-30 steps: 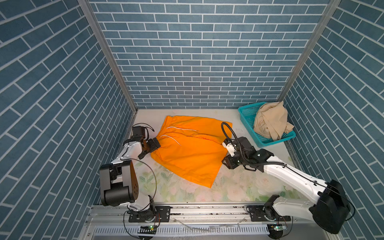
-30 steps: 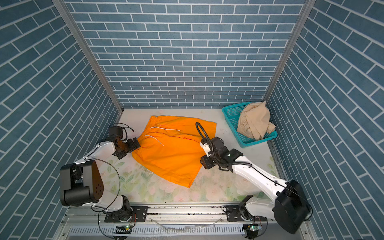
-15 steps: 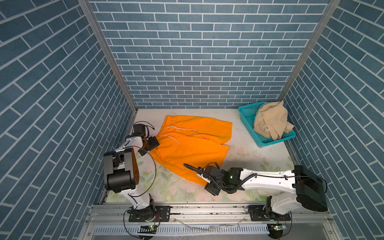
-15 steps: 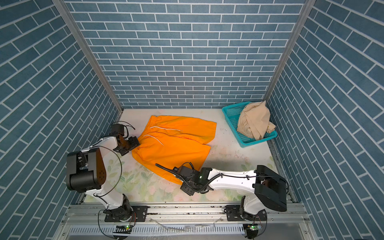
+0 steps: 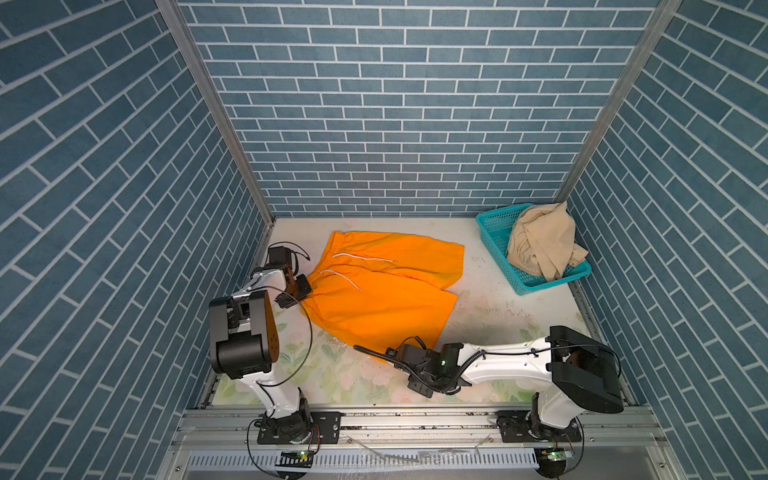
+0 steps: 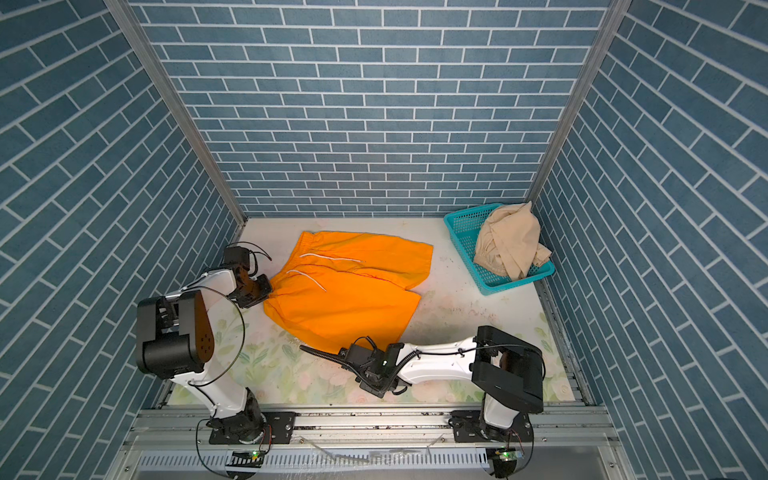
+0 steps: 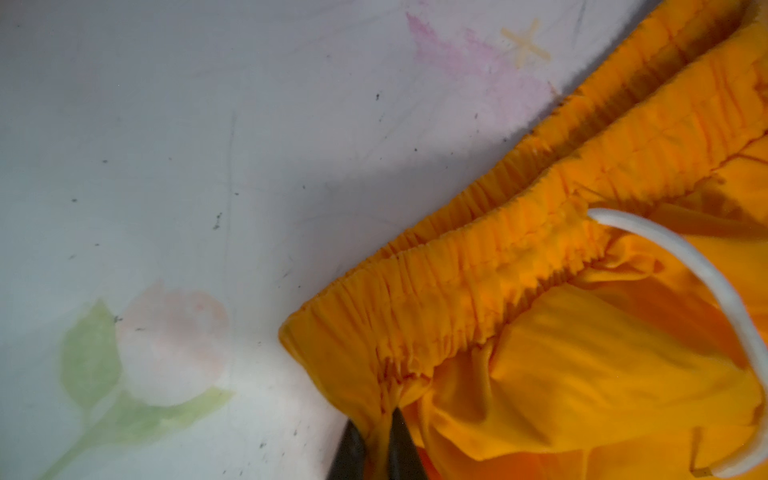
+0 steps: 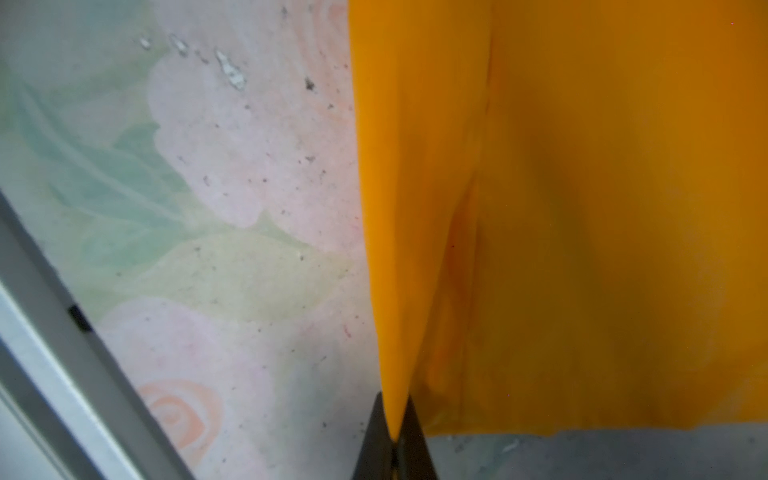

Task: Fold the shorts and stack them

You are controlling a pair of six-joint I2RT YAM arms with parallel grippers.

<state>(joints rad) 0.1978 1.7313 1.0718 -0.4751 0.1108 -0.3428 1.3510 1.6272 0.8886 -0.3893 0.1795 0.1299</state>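
Observation:
The orange shorts lie spread flat on the floral table, waistband to the left, white drawstrings on top. My left gripper is shut on the near end of the gathered waistband. My right gripper is shut on the near corner of the lower leg hem, and the cloth rises taut between its dark fingers. The beige shorts sit crumpled in the basket at the back right.
A teal perforated basket stands at the back right corner. Brick-patterned walls close in on three sides. A metal rail runs along the front edge, close behind my right gripper.
My right arm swung from the shorts' right edge down to their near corner. Both grippers, open before, have shut on the orange cloth. The shorts still lie spread about as wide.

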